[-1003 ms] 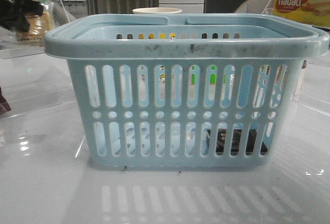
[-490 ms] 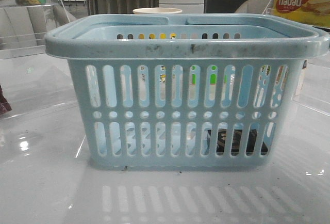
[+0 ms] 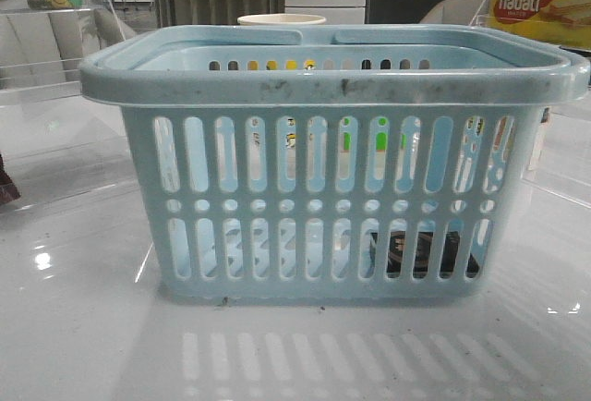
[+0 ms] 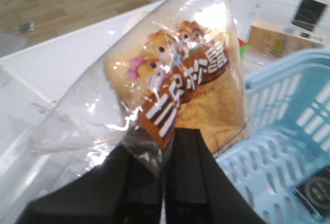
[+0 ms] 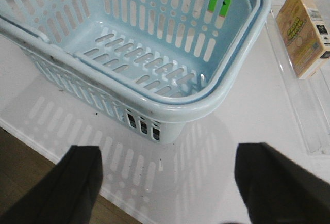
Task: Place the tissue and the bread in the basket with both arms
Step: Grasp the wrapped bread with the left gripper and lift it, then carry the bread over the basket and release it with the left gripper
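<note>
The pale blue basket (image 3: 332, 87) stands in the middle of the table. The black tissue (image 3: 420, 253) lies on its floor at the right and shows through the slots. In the left wrist view my left gripper (image 4: 167, 136) is shut on the clear wrapper of the bread (image 4: 206, 95) and holds it in the air beside and above the basket (image 4: 289, 131), with the tissue (image 4: 317, 190) low inside. My right gripper (image 5: 170, 182) is open and empty over the table, outside a corner of the basket (image 5: 170, 102). Neither gripper shows in the front view.
A yellow and red nabati box (image 3: 540, 4) stands at the back right and a paper cup (image 3: 282, 20) behind the basket. A tan box (image 5: 307, 30) lies in a clear tray beside the basket. The table edge (image 5: 46, 154) is close to my right gripper.
My left gripper with the bread was at the front view's upper left a second ago and has risen out of that view. The basket and the tissue have not moved.
</note>
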Controlling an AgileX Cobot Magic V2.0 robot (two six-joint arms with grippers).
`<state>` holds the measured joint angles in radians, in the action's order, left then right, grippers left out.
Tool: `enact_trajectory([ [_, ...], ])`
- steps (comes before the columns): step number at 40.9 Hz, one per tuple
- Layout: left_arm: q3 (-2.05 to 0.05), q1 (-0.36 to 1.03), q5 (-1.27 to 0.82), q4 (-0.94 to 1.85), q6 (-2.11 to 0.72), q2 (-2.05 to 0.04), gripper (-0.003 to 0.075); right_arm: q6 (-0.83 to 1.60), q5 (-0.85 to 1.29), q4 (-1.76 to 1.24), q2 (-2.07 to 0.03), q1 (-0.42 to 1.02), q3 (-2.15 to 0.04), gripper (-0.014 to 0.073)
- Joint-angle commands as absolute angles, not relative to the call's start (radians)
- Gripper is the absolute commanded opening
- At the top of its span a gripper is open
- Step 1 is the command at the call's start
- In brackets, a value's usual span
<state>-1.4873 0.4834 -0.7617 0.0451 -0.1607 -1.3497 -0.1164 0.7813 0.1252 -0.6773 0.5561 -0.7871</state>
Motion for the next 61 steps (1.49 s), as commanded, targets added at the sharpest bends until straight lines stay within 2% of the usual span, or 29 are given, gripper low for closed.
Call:
enact_trajectory([
  [1, -1.484, 0.573, -0.697, 0.051, -0.163, -1.317, 0.009, -0.112, 0.712, 0.144, -0.676, 0.555, -0.814, 0.0625],
  [9, -1.382, 0.67, -0.595, 0.051, -0.163, -1.317, 0.009, -0.112, 0.712, 0.144, -0.676, 0.555, -0.814, 0.0625],
  [25, -1.242, 0.677, -0.348, 0.055, -0.163, -1.339, 0.009, -0.112, 0.712, 0.144, -0.676, 0.555, -0.814, 0.0625],
  [43, -1.242, 0.677, -0.319, 0.058, -0.163, -1.546, 0.0093, -0.112, 0.712, 0.144, -0.676, 0.555, -0.814, 0.0625],
  [47, -1.242, 0.677, -0.313, 0.058, -0.163, -1.565, 0.0155, -0.112, 0.712, 0.144, -0.676, 0.555, -0.814, 0.0625],
  [55, -1.251, 0.677, -0.31, 0.06, -0.163, -1.566, 0.044, -0.112, 0.712, 0.144, -0.676, 0.555, -0.814, 0.0625],
  [58, -1.268, 0.677, -0.334, 0.06, -0.163, -1.566, 0.0494, -0.112, 0.712, 0.144, -0.676, 0.555, -0.814, 0.0625],
  [61, -1.297, 0.677, -0.377, 0.06, -0.163, -1.556, 0.0497, -0.112, 0.712, 0.144, -0.676, 0.555, -0.814, 0.0625],
])
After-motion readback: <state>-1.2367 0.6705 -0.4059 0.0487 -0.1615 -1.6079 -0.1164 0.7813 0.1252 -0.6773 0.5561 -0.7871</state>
